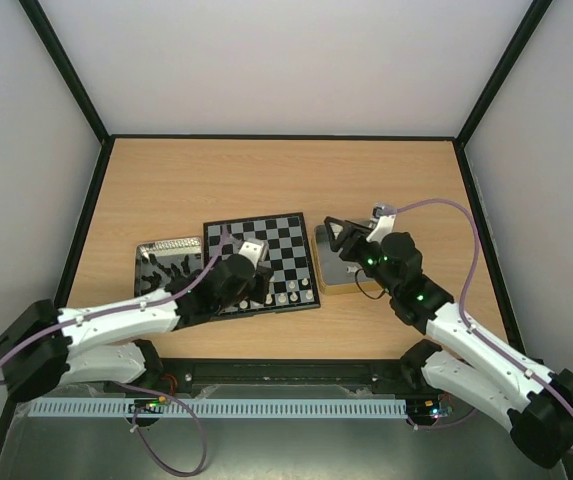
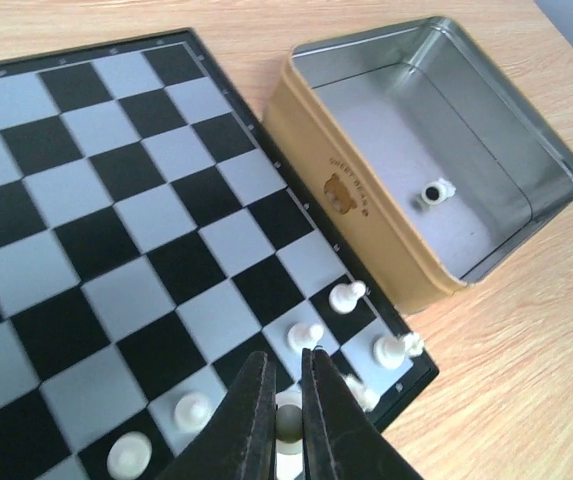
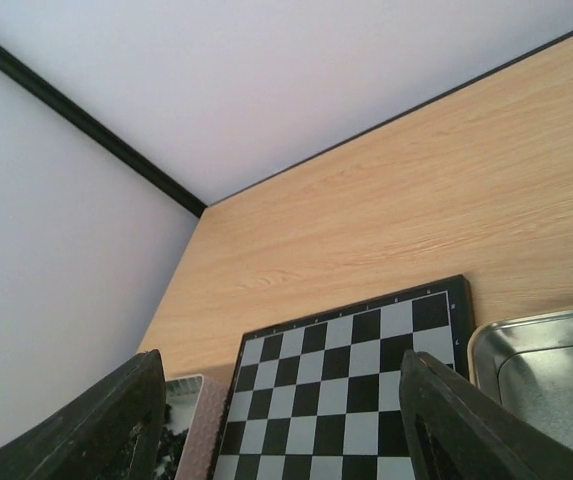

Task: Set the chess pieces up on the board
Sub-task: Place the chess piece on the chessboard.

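Left gripper [image 2: 287, 358] clamped on white piece [image 2: 288, 420] at board [image 2: 116, 200] corner; fingers [image 2: 249, 415] may topple neighbouring pieces [image 2: 306, 335]; right gripper [image 3: 281, 365] apart

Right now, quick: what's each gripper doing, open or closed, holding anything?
Left gripper: closed on a white chess piece at the chessboard's edge.
Right gripper: open, holding nothing.

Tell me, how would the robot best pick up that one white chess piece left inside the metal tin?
Probably from straight above. The white piece seems to lie tipped on its side on the floor of the tin, and the tin's upright walls would block a sideways approach. Pinch it across its narrow middle rather than end to end.
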`<control>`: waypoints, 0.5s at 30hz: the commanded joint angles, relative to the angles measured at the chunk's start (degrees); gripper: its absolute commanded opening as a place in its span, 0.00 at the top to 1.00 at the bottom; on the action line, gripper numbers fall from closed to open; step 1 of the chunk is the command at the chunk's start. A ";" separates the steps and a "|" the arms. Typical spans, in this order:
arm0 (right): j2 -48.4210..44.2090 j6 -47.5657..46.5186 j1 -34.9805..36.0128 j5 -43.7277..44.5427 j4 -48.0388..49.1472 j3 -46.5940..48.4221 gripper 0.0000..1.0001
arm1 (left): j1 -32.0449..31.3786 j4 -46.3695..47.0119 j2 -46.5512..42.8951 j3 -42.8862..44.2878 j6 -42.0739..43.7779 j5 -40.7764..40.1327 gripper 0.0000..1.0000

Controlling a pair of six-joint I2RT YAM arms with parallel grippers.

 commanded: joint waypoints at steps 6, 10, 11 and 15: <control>-5.32 2.13 0.18 5.32 -2.71 -2.82 0.36 | 2.17 11.37 9.13 3.20 8.13 2.07 0.98; -5.26 2.06 0.18 5.40 -2.92 -2.97 0.35 | 2.08 11.36 12.01 3.24 8.25 2.20 0.98; -5.11 2.00 0.18 5.40 -2.88 -2.95 0.35 | 2.08 11.53 12.69 3.21 8.29 2.19 0.98; -4.34 2.06 0.18 5.15 -2.79 -2.75 0.35 | 2.08 12.20 15.16 3.57 8.25 2.13 0.97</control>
